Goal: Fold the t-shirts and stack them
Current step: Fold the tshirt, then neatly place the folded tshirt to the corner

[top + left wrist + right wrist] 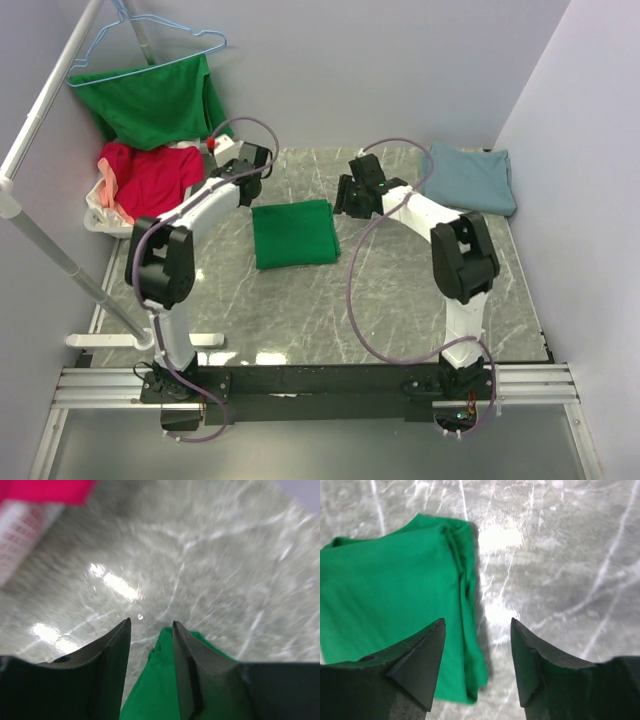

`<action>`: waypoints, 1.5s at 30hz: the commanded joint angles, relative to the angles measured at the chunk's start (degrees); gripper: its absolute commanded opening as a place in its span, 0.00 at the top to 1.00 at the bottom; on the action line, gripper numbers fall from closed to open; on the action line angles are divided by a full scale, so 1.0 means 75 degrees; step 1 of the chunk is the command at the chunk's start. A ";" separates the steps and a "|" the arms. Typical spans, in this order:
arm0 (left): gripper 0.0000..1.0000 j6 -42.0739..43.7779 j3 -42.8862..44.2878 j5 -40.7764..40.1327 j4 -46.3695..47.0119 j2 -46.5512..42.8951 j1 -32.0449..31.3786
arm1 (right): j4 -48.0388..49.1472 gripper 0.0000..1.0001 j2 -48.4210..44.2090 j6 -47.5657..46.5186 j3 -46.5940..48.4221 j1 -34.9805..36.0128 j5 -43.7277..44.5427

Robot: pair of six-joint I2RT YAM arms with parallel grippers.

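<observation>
- Top view: folded bright green cloth t-shirt [293, 233] lies flat mid grey marble-pattern tabletop [400, 300], between the two arms.
- Folded dusty blue-grey t-shirt [470, 178] sits at the far right corner of the tabletop.
- Red t-shirt [155, 175] is heaped in a white mesh basket [100, 218] by the far left corner. A second green t-shirt [155, 100] hangs above it on a light blue wire hanger [150, 45].
- Left end effector [255, 162] is near the folded green tee's far left corner, right end effector [352, 195] near its far right corner.
- Left wrist view (blurred): left end effector [150, 622] released, fingers parted, nothing clamped. Green tee [150, 695] shows below the gap, bare tabletop [225, 555] beyond, red cloth [45, 490] and basket [20, 530] top left.
- Right wrist view: right end effector [477, 622] released, fingers wide apart, empty, over the green tee's [385, 590] folded edge, where it meets the tabletop [570, 555].
</observation>
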 commanded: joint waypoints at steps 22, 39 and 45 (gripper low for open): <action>0.52 -0.1145 -0.3739 0.2108 -0.0117 -0.4413 0.0043 | 0.2564 0.10 -0.0469 -0.0459 -0.1977 -0.0069 -0.2315; 0.48 -0.1404 -0.4114 0.2155 -0.0680 -0.5586 0.0043 | 0.3830 0.25 0.1113 0.0431 -0.1930 -0.0280 -0.4646; 0.47 -0.1310 -0.3939 0.2014 -0.0844 -0.5680 0.0043 | 0.4043 0.38 0.1453 0.0597 -0.1802 -0.0256 -0.5082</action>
